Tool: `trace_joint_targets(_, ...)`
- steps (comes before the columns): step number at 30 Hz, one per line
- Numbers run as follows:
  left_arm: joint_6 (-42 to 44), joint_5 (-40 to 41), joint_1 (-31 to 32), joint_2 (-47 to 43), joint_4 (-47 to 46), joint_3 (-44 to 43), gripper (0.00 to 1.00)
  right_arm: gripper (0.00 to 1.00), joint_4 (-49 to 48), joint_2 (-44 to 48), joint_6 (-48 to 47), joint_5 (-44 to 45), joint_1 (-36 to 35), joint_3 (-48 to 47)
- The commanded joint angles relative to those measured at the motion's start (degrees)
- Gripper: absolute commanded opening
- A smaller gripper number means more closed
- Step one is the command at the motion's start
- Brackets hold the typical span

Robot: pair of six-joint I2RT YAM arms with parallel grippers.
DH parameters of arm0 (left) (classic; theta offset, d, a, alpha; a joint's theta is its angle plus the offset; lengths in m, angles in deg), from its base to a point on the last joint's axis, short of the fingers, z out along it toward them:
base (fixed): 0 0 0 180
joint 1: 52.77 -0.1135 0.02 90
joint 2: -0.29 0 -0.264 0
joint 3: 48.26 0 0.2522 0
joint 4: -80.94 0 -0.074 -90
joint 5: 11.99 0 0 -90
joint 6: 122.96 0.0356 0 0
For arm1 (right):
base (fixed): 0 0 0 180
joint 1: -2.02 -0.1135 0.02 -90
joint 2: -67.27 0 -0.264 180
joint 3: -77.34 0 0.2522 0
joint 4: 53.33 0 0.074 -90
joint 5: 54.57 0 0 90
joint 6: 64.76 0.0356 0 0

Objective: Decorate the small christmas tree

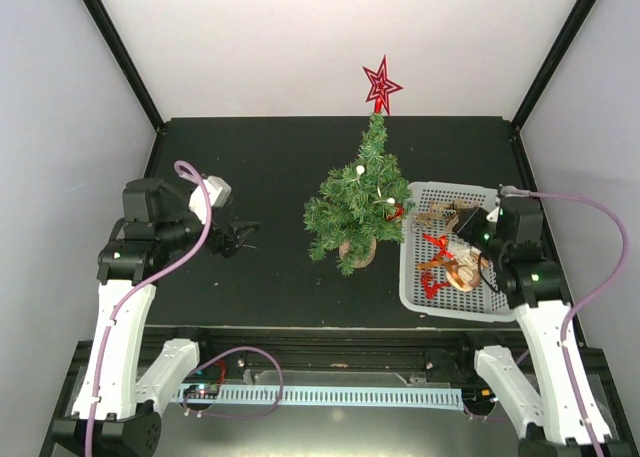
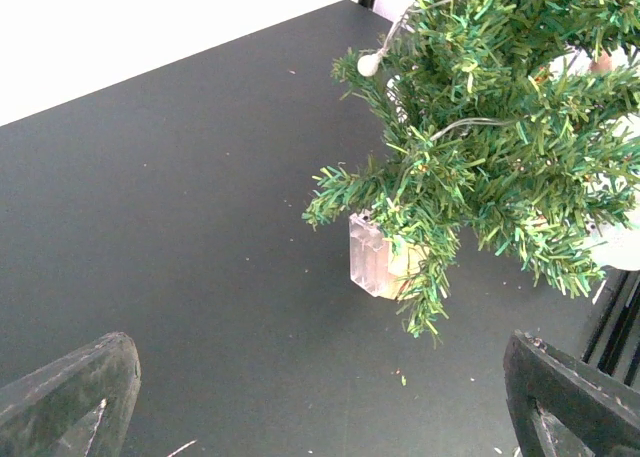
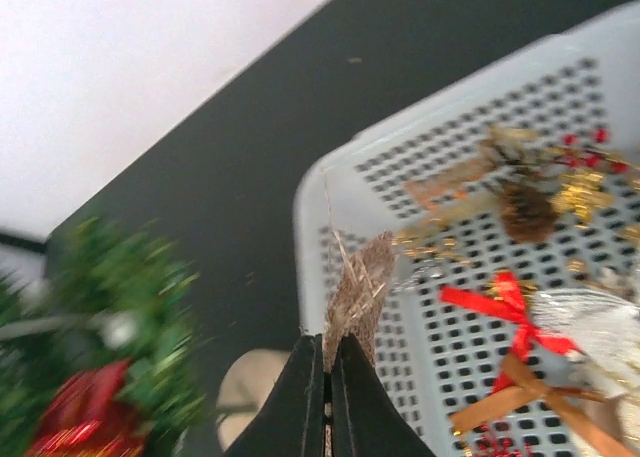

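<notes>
A matte black counter fills the floor of a plain white enclosure. A pale back wall rises behind it, and a slanting black frame post stands at each far corner, one on the left and one on the right. The wrist views show the surface is dull and lightly dusted, with a few pale specks near the tree. Along the near edge runs a light-blue slotted strip, with purple cables looping around the arm bases. The small christmas tree stands upright a little right of the counter's middle on its tan base. It carries a red star on top, small white bulbs on a thin wire, and a red ornament on its right side. Just to its right sits a white perforated basket, close to the branches, holding a red ribbon bow, a pine cone and other gold and tan trinkets. The left gripper hovers high over bare counter to the tree's left, its jaws spread wide with nothing between them. The right gripper hangs over the basket, its jaws pressed together on a brown glittery ornament that sticks up from the tips.
</notes>
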Motion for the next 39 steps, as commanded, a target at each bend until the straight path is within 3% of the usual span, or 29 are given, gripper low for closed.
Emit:
trace_joint_targets(1,2.0,0.8,1.1,0.1,1.8,-1.9,0.99,0.01,4.7,5.1,-5.9,-1.5,-6.9,-4.1)
trace_joint_targets(10,3.0,1.0,1.7,1.6,3.0,-2.6,0.99,0.01,11.6,11.1,-12.4,-8.5,-16.2,-12.4)
trace_joint_targets(20,3.1,2.0,2.2,2.9,3.2,-3.2,0.99,0.01,21.0,1.6,-23.7,-6.5,-25.5,-28.3)
trace_joint_targets(27,3.2,2.2,2.3,2.7,3.4,-3.0,0.99,0.01,21.8,-9.1,-26.5,0.6,-34.1,-41.6)
trace_joint_targets(35,3.5,2.5,2.6,3.1,3.2,-3.1,0.99,0.01,28.4,-25.8,-28.9,20.7,-58.0,-63.1)
trace_joint_targets(39,4.0,2.6,2.6,3.0,3.1,-2.9,0.99,0.01,34.3,-33.7,-29.4,29.6,-68.1,-68.3)
